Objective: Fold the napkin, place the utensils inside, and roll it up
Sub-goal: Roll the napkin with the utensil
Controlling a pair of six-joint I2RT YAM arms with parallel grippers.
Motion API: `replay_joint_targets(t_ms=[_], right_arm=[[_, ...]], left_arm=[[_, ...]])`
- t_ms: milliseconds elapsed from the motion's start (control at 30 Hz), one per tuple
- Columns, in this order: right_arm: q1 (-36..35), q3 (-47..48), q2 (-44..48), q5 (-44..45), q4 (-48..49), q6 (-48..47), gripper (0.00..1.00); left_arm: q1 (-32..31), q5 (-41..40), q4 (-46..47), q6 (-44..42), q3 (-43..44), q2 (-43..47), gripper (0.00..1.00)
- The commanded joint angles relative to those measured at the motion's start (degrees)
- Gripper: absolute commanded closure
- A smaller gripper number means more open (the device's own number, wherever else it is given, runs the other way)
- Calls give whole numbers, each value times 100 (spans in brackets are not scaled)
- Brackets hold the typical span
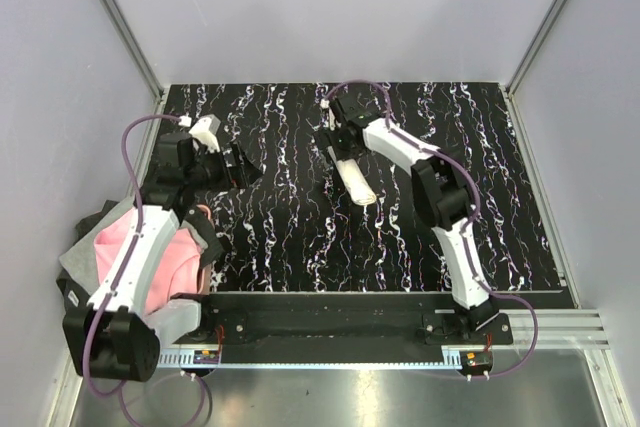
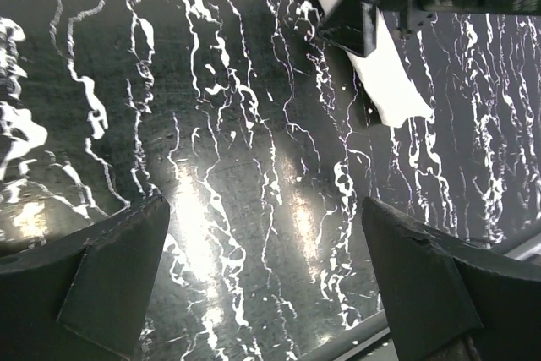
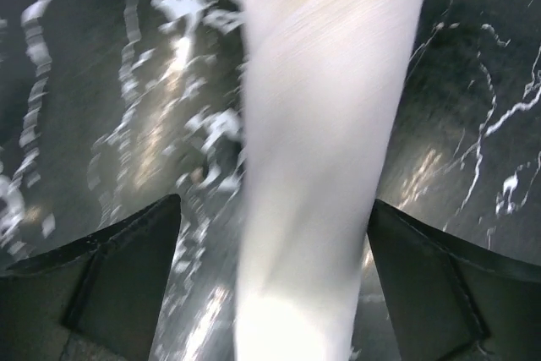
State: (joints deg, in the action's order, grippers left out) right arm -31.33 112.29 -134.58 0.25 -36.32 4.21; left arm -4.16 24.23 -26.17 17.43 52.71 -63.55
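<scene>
Mid-counter point(image 1: 500, 197), napkin point(image 1: 357, 179) lies as tight cream roll, slanted, far end beneath right fingers point(image 3: 118, 268). Right fingers spread wide, straddling roll, clear gap one side only, grasping nothing. Left fingers point(image 2: 110, 276) likewise released, wide apart over bare marbled counter, well left of roll. Pink and grey cloth point(image 1: 110, 237) bunched at near-left, under left arm.
</scene>
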Motion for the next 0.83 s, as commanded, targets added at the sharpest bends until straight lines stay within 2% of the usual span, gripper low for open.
replay_joint_targets(t_ms=[0, 167, 267, 300, 400, 500, 667, 800], right_arm=[[-5, -380, 1924, -815, 150, -79, 0], [83, -1664, 3794, -571, 967, 203, 0], [197, -3025, 4822, -386, 1696, 344, 0], [346, -3855, 5080, -316, 1933, 448, 0], [645, -5316, 6021, -263, 2698, 729, 0], [663, -6250, 6777, -52, 2946, 809, 0], [663, -7193, 7709, 370, 3130, 906, 0], [655, -7423, 8018, 573, 3174, 924, 0]], left_arm=[[30, -243, 428, -433, -163, 702, 1], [30, -374, 666, -635, -445, 1441, 1], [30, -559, 815, -627, -647, 1854, 1], [21, -612, 885, -627, -761, 2038, 1], [30, -727, 965, -644, -911, 2328, 1], [30, -604, 1070, -618, -999, 2487, 1], [30, -376, 1299, -548, -1157, 2602, 1], [30, -437, 1317, -495, -1166, 2628, 1]])
